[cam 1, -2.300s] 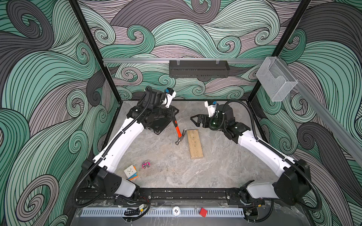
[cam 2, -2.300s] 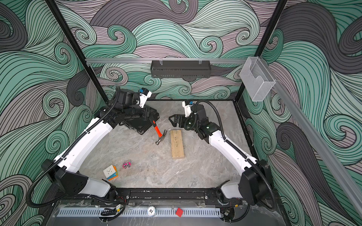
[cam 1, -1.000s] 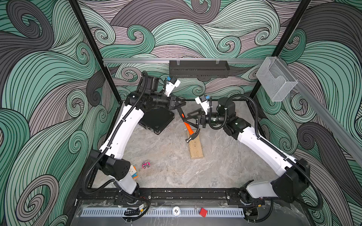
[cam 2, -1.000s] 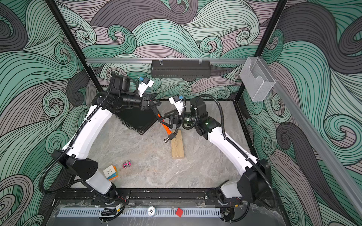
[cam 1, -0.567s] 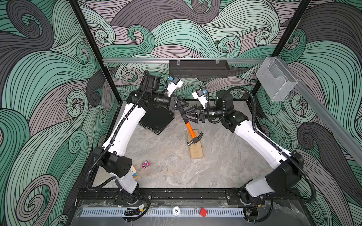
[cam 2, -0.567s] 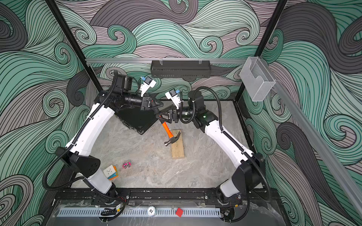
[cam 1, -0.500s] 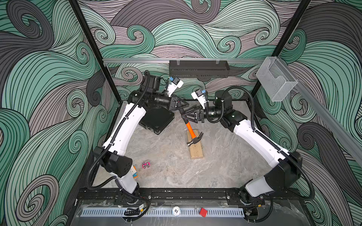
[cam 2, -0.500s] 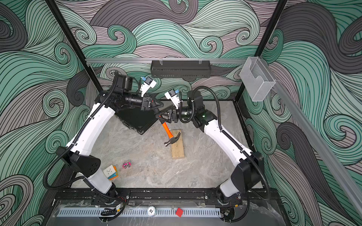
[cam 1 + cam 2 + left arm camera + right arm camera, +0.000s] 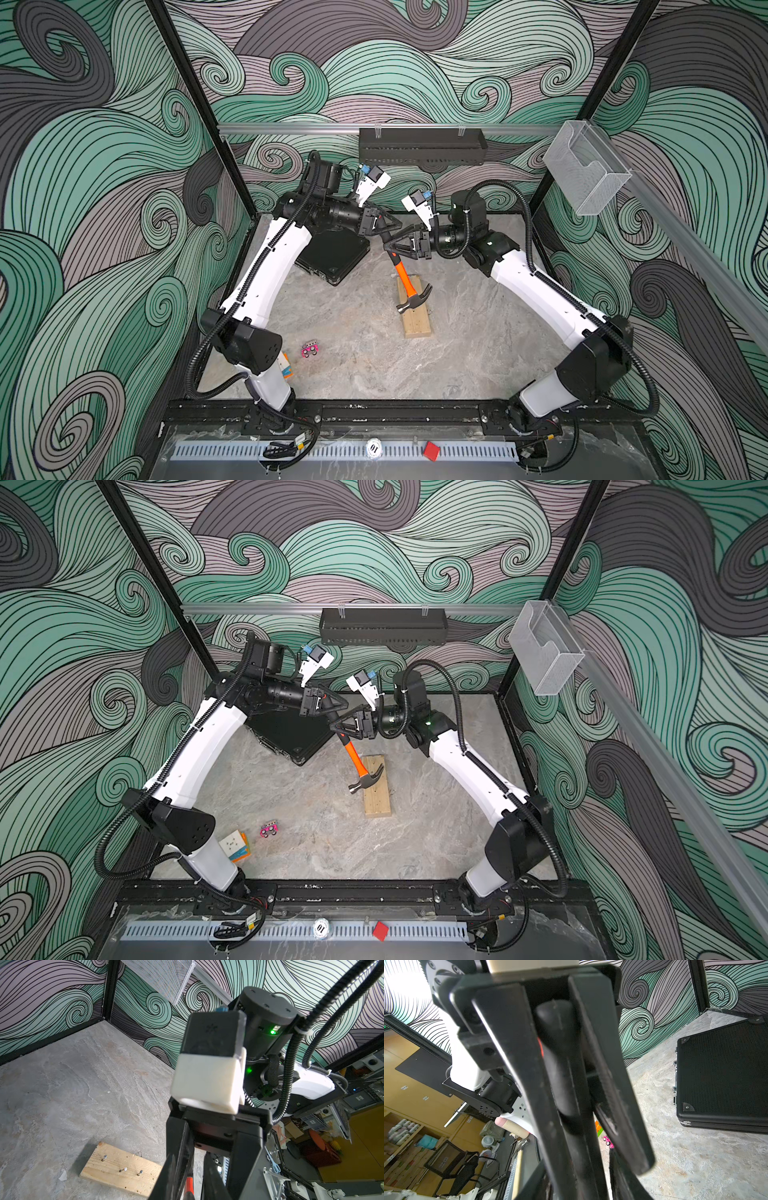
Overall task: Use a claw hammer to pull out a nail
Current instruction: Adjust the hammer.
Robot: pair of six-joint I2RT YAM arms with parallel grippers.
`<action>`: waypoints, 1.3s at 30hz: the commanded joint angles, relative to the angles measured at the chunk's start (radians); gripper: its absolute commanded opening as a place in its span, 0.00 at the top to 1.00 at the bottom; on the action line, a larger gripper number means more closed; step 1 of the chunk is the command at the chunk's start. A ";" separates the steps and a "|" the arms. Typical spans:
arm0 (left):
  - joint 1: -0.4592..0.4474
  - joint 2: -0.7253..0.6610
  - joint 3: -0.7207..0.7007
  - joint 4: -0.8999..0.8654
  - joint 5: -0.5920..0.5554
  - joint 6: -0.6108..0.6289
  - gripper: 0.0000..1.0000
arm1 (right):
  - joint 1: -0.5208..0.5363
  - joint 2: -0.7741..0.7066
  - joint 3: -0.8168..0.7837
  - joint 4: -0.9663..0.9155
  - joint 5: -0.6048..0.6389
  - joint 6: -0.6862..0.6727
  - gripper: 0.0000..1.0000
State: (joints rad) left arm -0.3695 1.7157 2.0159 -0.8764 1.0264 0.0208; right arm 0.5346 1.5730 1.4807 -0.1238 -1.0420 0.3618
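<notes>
Pinching the handle end of the claw hammer (image 9: 403, 276), left gripper (image 9: 390, 228) is dangling it over the wooden board (image 9: 417, 328), frame centre; right gripper (image 9: 392, 249) is straddling the handle, clamp unclear.

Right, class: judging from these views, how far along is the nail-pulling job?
Done: the hammer hangs head-down above the board, held by the left gripper. In hand: the right gripper has a finger on either side of the handle; whether it grips is unclear. Left: three nails stand in the board, none hooked by the claw, so pulling has not begun.
</notes>
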 commanded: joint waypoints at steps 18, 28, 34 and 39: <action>-0.005 0.043 0.097 -0.012 0.096 -0.011 1.00 | 0.030 0.070 0.105 -0.142 0.016 -0.093 0.73; -0.011 0.056 0.102 -0.001 0.103 -0.014 1.00 | 0.045 0.098 0.168 -0.280 0.090 -0.162 0.91; -0.010 0.054 0.109 0.001 0.077 -0.018 1.00 | 0.048 0.083 0.167 -0.298 0.134 -0.183 0.98; -0.009 0.053 0.110 0.003 0.038 -0.031 1.00 | 0.054 0.065 0.155 -0.299 0.171 -0.196 1.00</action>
State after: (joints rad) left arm -0.3691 1.7790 2.0644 -0.8902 1.0779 0.0006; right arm 0.5808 1.6497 1.6268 -0.3618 -0.9470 0.1417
